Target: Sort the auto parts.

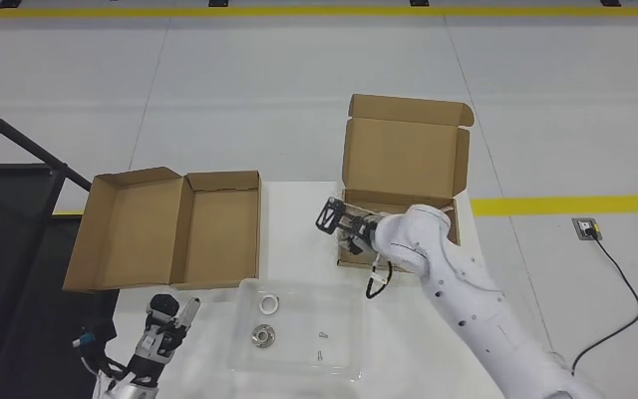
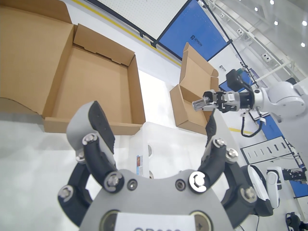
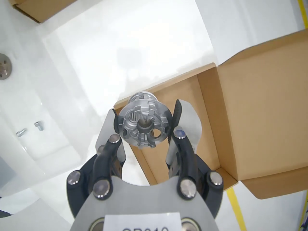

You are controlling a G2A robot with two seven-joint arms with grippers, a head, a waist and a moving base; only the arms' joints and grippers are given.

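My right gripper [image 3: 146, 121] is shut on a grey metal hub with a toothed, holed face [image 3: 144, 127]. It holds the hub in the air over the near left edge of the right cardboard box [image 1: 404, 170]. From the left wrist view the same hub [image 2: 199, 104] sticks out of that gripper beside the box [image 2: 190, 111]. My left gripper [image 2: 154, 121] stands open and holds nothing, low at the table's front left [image 1: 169, 321]. A clear plastic tray [image 1: 344, 359] holds a white ring [image 1: 268, 302], a metal disc [image 1: 263, 336] and small screws [image 1: 321, 346].
An open cardboard box [image 1: 164, 229] lies at the left with its lid flap spread flat. The right box's lid [image 1: 407, 150] is laid back open behind it. A bare white strip of table [image 1: 299, 229] runs between the two boxes.
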